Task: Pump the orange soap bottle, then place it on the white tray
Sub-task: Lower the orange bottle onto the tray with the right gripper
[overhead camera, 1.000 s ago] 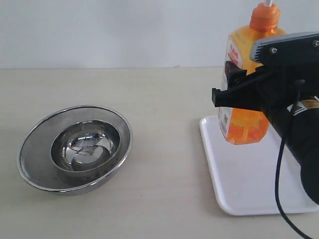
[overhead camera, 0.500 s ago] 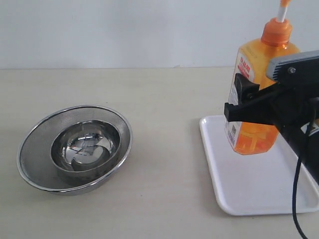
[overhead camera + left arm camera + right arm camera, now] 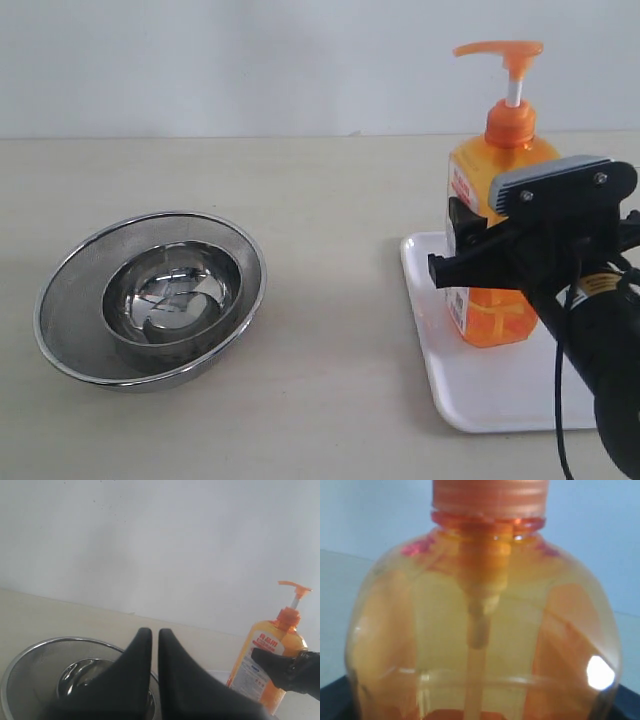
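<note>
Your right gripper (image 3: 452, 245) clasps the orange soap bottle (image 3: 495, 318) across its body, jaws spread to the bottle's width. The bottle is held upright just above the white tray (image 3: 470, 395), over its left part. Your left gripper (image 3: 150, 640) hangs by the steel bowl (image 3: 70, 290), jaws nearly together and empty.

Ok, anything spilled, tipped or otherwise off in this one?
Nothing stands out. The orange soap bottle is held upright just above the white tray, no spilled soap shows, and the steel bowls sit nested, upright.
</note>
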`<action>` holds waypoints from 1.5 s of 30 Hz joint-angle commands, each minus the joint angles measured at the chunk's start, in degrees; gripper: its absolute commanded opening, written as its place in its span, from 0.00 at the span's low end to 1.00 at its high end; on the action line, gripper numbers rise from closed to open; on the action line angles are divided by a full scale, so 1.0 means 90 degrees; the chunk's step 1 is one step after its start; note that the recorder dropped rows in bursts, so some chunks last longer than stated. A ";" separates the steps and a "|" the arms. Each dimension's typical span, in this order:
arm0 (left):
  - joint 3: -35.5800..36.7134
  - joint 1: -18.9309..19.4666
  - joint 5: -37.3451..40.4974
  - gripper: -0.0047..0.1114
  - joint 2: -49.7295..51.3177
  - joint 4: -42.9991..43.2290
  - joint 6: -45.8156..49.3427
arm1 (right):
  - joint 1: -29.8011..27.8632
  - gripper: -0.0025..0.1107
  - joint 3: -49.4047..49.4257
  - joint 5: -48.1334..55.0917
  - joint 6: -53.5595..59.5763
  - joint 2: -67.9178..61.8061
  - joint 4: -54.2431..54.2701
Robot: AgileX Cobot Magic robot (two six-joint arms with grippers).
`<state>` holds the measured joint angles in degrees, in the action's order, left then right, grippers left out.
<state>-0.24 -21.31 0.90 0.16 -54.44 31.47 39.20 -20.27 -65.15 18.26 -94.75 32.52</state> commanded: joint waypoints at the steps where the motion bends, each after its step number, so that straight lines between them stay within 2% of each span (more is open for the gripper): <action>1: 0.0026 0.0015 -0.0001 0.08 -0.0018 0.0004 0.0026 | -0.0043 0.02 -0.0028 -0.0535 -0.0369 -0.0344 -0.0157; 19: 0.0026 0.0015 -0.0001 0.08 -0.0018 0.0004 0.0026 | -0.0043 0.02 -0.0045 -0.0535 -0.0898 -0.0590 -0.0523; 23: 0.0026 0.0015 -0.0001 0.08 -0.0018 0.0004 0.0026 | -0.0043 0.13 -0.0045 -0.0535 -0.0797 -0.0590 -0.0555; 28: 0.0026 0.0015 -0.0001 0.08 -0.0018 0.0004 0.0026 | -0.0043 0.38 -0.0045 -0.0535 -0.0882 -0.0590 -0.0611; 41: 0.0026 0.0015 -0.0001 0.08 -0.0018 0.0004 0.0026 | -0.0043 0.38 -0.0045 -0.0535 -0.1419 -0.0590 -0.0868; 45: 0.0026 0.0015 -0.0001 0.08 -0.0018 0.0004 0.0026 | -0.0043 0.48 -0.0054 -0.0535 -0.1336 -0.0590 -0.0868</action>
<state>-0.24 -21.31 0.90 0.16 -54.44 31.47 38.98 -20.54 -69.90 6.73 -99.94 25.71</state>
